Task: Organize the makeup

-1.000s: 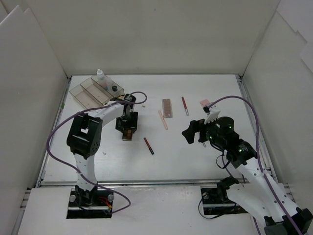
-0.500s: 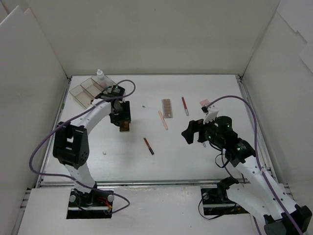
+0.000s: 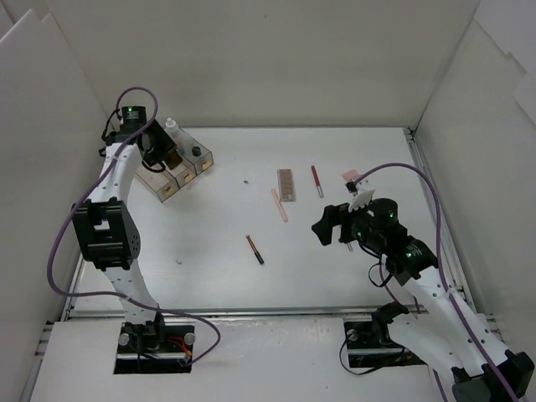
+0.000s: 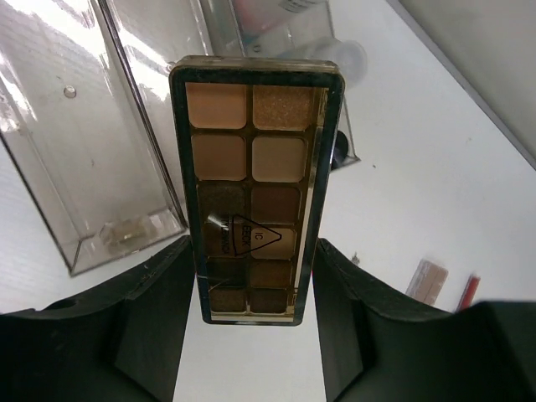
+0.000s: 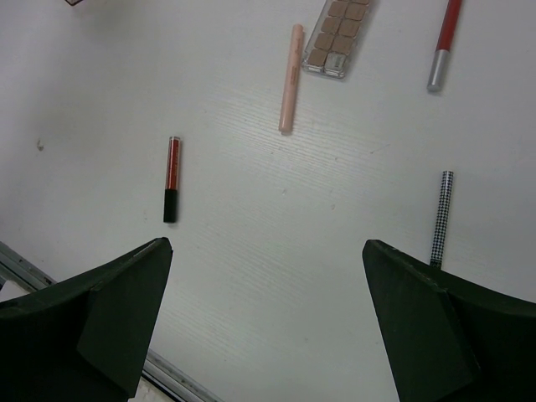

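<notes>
**Left gripper holds palette over clear box**

Left gripper [image 4: 251, 260] is clamped on the sides of a brown eyeshadow palette [image 4: 255, 167], lifted above the clear box [image 4: 88, 159] at the table's far-left corner. Right gripper [image 5: 264, 251] has its fingers wide and holds nothing, hovering over the table [image 5: 276, 218]. Loose below it: second palette [image 5: 339, 33], pink pencil [image 5: 290, 78], red pencil [image 5: 444, 42], checked pencil [image 5: 440, 216], red tube [image 5: 170, 178].

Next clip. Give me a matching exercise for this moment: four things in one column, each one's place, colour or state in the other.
1. held palette
2. table palette
3. short tube
4. right gripper

A. open, empty
B. beside the peach pencil
C. in the left gripper, at the clear box
D. red with a black end

Pairs: 1-C, 2-B, 3-D, 4-A
</notes>
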`<control>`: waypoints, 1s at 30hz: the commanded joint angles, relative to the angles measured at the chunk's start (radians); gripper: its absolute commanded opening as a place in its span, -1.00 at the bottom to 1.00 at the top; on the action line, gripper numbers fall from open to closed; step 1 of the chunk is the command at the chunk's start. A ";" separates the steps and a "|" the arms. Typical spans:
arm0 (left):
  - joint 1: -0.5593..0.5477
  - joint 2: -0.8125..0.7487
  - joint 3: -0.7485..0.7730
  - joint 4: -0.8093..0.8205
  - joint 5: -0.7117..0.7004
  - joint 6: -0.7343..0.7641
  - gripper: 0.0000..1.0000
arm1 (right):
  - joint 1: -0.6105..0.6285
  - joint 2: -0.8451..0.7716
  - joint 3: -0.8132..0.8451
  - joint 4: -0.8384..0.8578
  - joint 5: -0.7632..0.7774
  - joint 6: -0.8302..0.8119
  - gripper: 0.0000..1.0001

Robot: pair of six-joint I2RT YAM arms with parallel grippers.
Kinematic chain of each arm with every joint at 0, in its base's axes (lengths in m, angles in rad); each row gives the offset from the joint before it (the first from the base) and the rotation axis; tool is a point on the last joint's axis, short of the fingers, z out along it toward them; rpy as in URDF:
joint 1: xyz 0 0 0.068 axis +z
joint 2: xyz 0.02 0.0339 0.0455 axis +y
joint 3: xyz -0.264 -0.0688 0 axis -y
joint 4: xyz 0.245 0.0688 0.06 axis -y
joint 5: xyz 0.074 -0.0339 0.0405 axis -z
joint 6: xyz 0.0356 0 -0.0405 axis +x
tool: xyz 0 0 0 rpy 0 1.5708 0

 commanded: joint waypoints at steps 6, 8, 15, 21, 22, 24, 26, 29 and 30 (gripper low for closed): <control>0.056 0.185 0.167 0.098 0.016 -0.132 -0.53 | 0.004 -0.015 0.037 0.030 0.047 0.005 0.91; 0.056 0.210 0.175 0.121 0.009 -0.136 -0.43 | 0.006 -0.016 0.040 0.024 0.056 0.006 0.92; 0.076 0.270 0.213 0.131 0.008 -0.141 -0.15 | 0.004 -0.027 0.041 0.003 0.073 0.017 0.92; 0.076 0.270 0.200 0.147 0.000 -0.142 0.10 | 0.004 -0.035 0.044 -0.013 0.075 0.017 0.92; 0.076 0.273 0.203 0.138 0.005 -0.142 0.11 | 0.006 -0.036 0.049 -0.016 0.076 0.018 0.92; 0.076 0.275 0.203 0.135 0.006 -0.135 0.19 | 0.006 -0.041 0.050 -0.022 0.075 0.020 0.92; 0.076 0.273 0.195 0.133 0.009 -0.130 0.28 | 0.004 -0.048 0.052 -0.025 0.073 0.020 0.92; 0.076 0.241 0.148 0.141 0.014 -0.130 0.27 | 0.003 -0.061 0.052 -0.035 0.078 0.020 0.92; 0.076 0.206 0.129 0.148 0.014 -0.132 0.27 | 0.004 -0.062 0.050 -0.037 0.082 0.022 0.92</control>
